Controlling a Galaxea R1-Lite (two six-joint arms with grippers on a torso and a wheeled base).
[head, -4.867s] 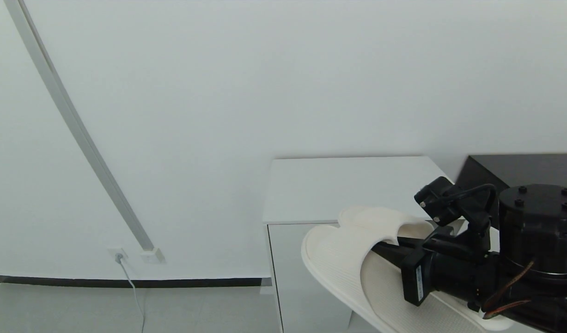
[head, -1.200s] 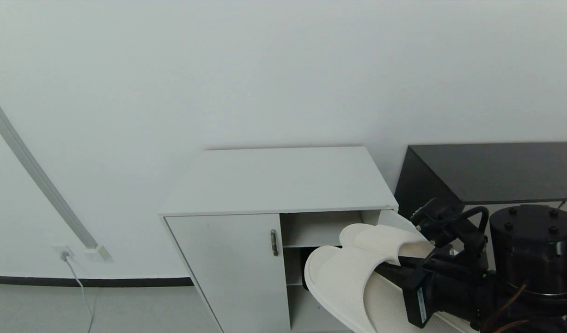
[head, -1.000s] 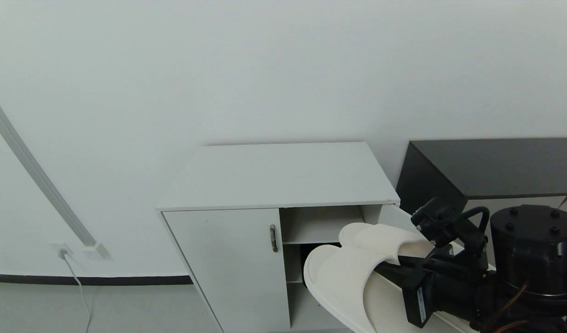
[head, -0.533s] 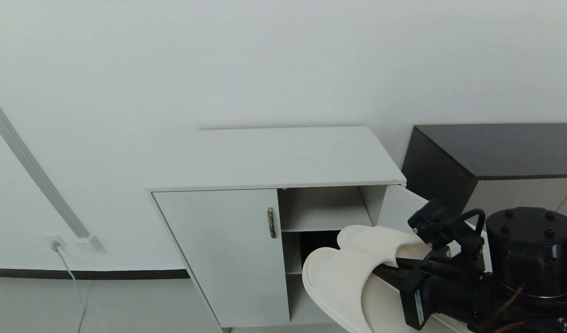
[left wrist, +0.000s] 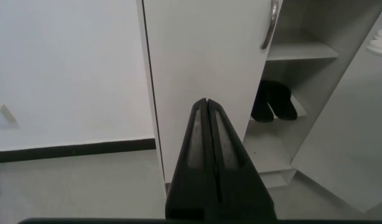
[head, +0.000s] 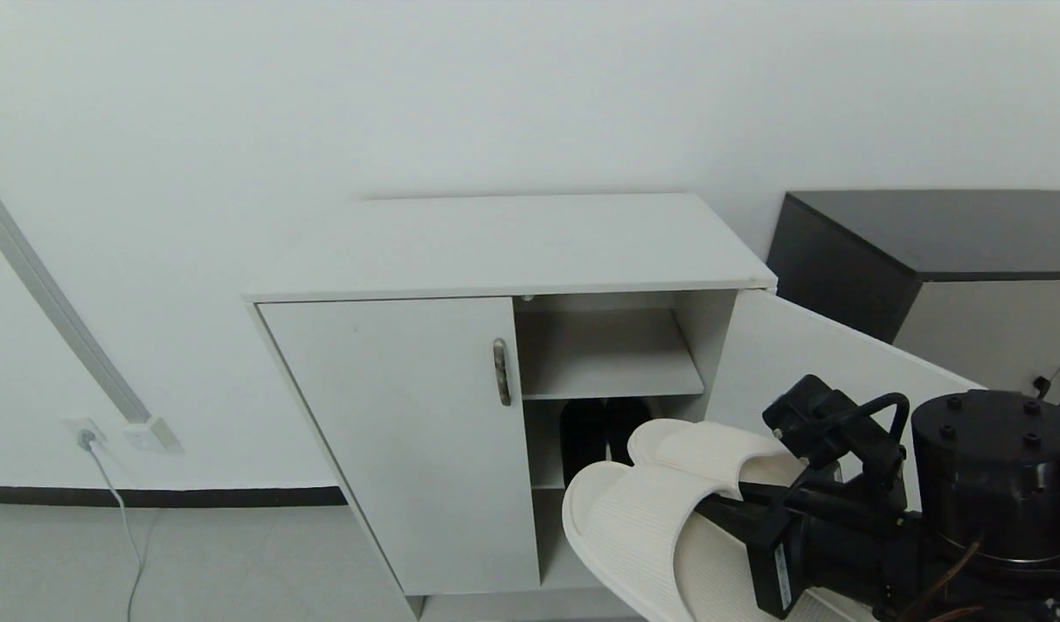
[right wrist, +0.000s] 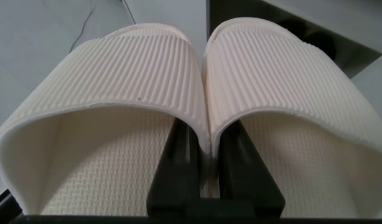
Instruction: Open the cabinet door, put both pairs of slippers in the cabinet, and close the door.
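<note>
A white cabinet point(head: 512, 242) stands against the wall with its left door point(head: 391, 415) closed and its right door point(head: 806, 363) swung open. A black pair of slippers point(head: 603, 436) point(left wrist: 275, 102) sits on the middle shelf inside. My right gripper point(head: 728, 501) point(right wrist: 206, 162) is shut on a cream pair of slippers point(head: 650, 510) point(right wrist: 135, 81), pinching their inner sides together in front of the open half. My left gripper point(left wrist: 207, 106) is shut with nothing in it, low before the closed door, well below its handle point(left wrist: 272, 25).
A black cabinet point(head: 927, 233) stands right beside the open door. On the wall at the left are a grey conduit point(head: 54, 311) and a socket with a cable point(head: 85, 432) running to the floor point(head: 193, 561).
The head view has shifted: the cabinet now sits nearer the middle and more of its open inside shows. The right gripper keeps hold of the cream slippers as before.
</note>
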